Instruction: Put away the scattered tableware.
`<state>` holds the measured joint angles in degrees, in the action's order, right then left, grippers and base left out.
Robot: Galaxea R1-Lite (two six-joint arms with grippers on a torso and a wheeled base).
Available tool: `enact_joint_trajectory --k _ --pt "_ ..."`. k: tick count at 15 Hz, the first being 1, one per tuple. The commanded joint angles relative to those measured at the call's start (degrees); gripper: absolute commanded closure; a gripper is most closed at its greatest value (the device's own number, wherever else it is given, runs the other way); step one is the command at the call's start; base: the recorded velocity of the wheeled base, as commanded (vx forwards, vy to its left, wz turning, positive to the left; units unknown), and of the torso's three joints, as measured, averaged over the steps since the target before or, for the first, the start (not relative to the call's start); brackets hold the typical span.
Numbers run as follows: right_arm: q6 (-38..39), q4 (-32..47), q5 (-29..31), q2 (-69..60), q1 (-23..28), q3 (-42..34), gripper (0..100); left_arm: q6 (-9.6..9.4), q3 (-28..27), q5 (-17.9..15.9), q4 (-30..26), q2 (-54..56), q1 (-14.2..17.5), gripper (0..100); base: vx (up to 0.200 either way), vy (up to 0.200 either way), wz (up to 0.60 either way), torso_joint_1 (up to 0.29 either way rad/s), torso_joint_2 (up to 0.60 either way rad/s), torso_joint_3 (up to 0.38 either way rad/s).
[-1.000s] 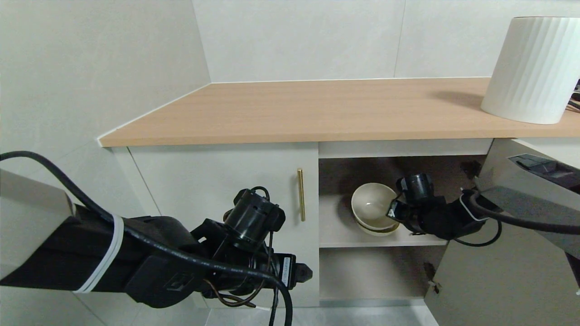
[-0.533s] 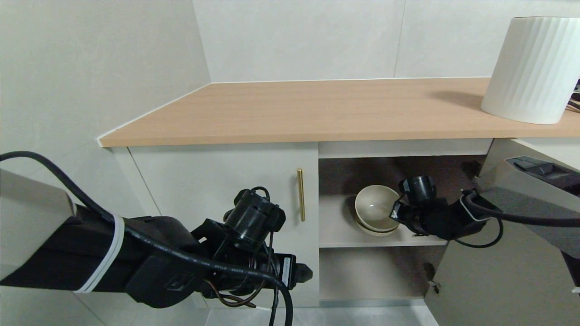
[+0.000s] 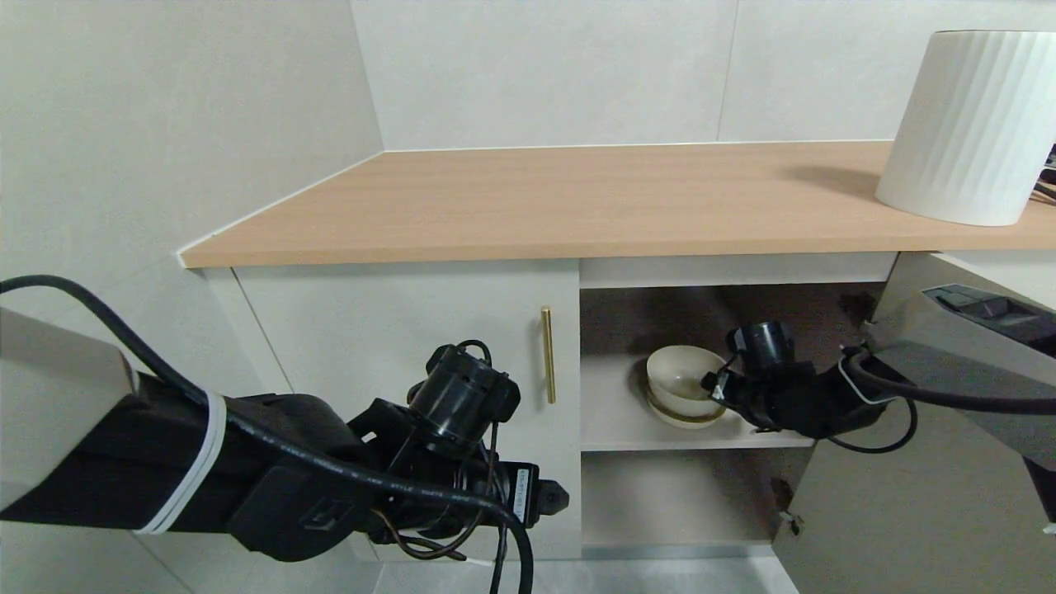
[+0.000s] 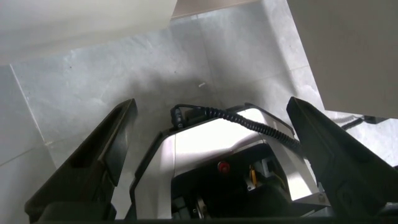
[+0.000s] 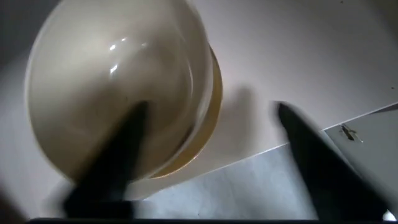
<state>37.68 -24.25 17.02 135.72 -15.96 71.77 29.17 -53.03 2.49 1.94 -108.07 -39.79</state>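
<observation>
A cream bowl (image 3: 681,379) (image 5: 112,93) sits level inside a yellowish bowl (image 3: 685,419) (image 5: 214,81) on the upper shelf (image 3: 615,421) (image 5: 298,74) of the open cabinet. My right gripper (image 3: 711,389) (image 5: 208,165) is at the cream bowl's right rim. It is open, its fingers wide apart, one over the bowl's inside and one outside it. My left gripper (image 4: 217,155) hangs low in front of the shut left cabinet door, open and empty, with the floor below it.
The left door (image 3: 412,346) is shut, with a gold handle (image 3: 547,355). The right door (image 3: 907,495) stands open beside my right arm. A lower compartment (image 3: 668,495) lies under the shelf. On the wooden countertop (image 3: 577,198) a white ribbed container (image 3: 973,124) stands at the far right.
The cream bowl was tilted up on my right gripper; it has come down and levelled onto the yellowish bowl. The right gripper dropped slightly with it. The left arm has not moved.
</observation>
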Motion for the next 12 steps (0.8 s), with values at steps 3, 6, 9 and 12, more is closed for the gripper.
enact_joint_trajectory --k 3,6,9,12 --pt "-2.0 0.3 -2.9 -13.5 -2.9 -12.4 0 -0.17 1.0 3.5 -0.4 7.3 2.2 0 0.000 0.000 0.00 0.000 0.00 0.000" --pt "-11.0 10.0 -7.7 -34.0 -6.5 -23.4 0 -4.21 3.3 6.4 -0.3 18.7 7.0 0 0.000 0.000 0.00 0.000 0.00 0.000" --pt "-11.1 25.0 -8.4 -49.7 -10.9 -24.2 0 -7.90 7.8 8.7 -0.4 27.9 8.6 0 0.000 0.000 0.00 0.000 0.00 0.000" --pt "-11.4 37.3 -9.1 -59.5 -15.2 -24.0 0 -7.55 11.5 8.7 -0.1 35.4 9.6 0 0.000 0.000 0.00 0.000 0.00 0.000"
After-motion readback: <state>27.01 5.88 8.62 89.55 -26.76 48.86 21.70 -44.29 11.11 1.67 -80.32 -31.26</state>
